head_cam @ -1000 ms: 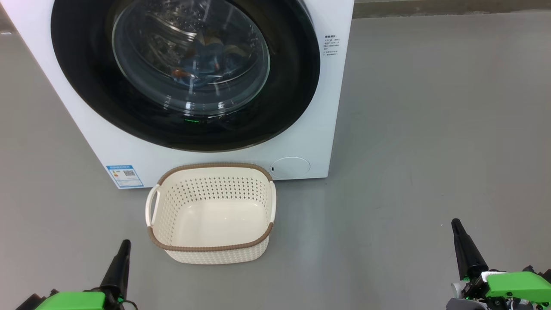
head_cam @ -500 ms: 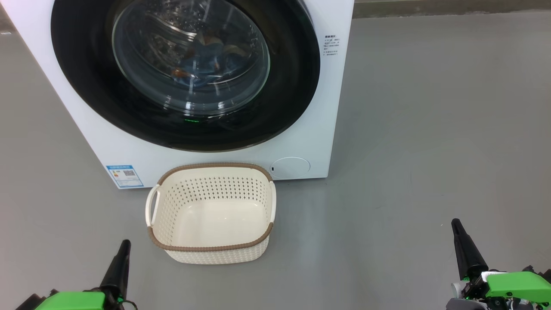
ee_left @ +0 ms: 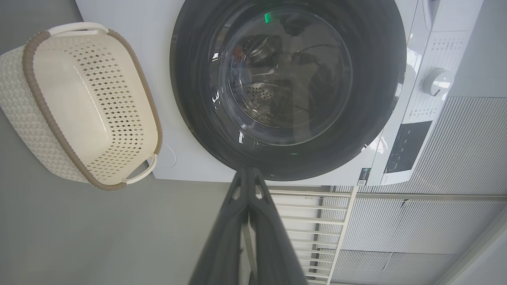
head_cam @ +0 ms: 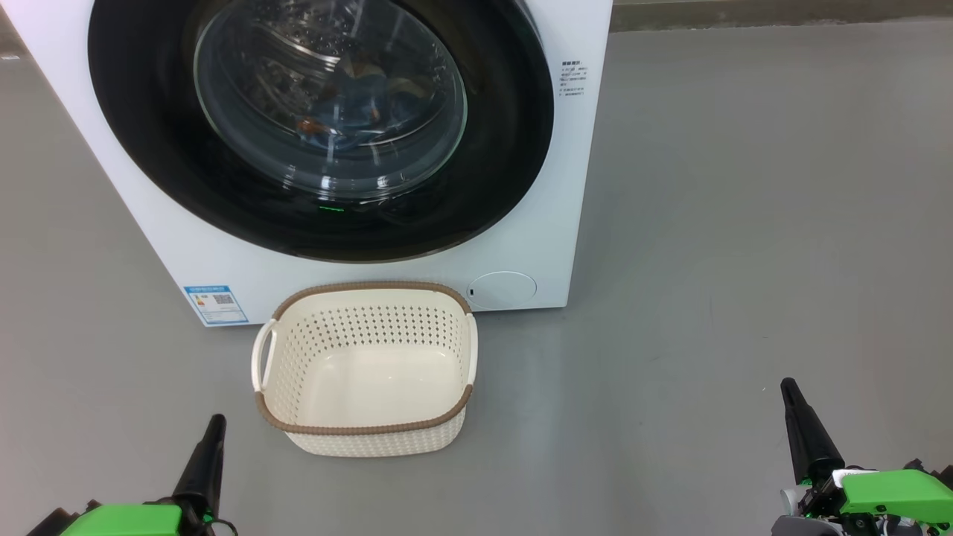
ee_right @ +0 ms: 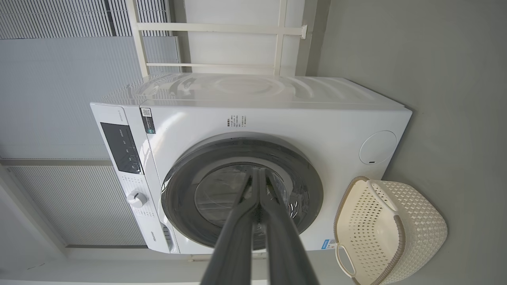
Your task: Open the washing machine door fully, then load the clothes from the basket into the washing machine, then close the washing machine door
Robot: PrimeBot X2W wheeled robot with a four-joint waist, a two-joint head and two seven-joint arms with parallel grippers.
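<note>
The left gripper (head_cam: 214,428) sits low at the near left and the right gripper (head_cam: 791,394) at the near right, well apart. Each points its 2 long dark fingers (ee_left: 225,237) toward the far side. Both pairs of jaws are pressed together tip to tip, holding nothing.

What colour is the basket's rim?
Brown, woven-look rim on a cream basket; best in the head view.

The head view's upper edge cuts off the top of the washing machine (head_cam: 573,186) and the washing machine door (head_cam: 514,149). Behind the glass the clothes (head_cam: 350,112) are a dim blue heap, pieces not told apart. The blue label sticker's (head_cam: 216,304) print is too small to read, and the bottom edge cuts through the left tool (head_cam: 216,428) and right tool (head_cam: 789,394).
</note>
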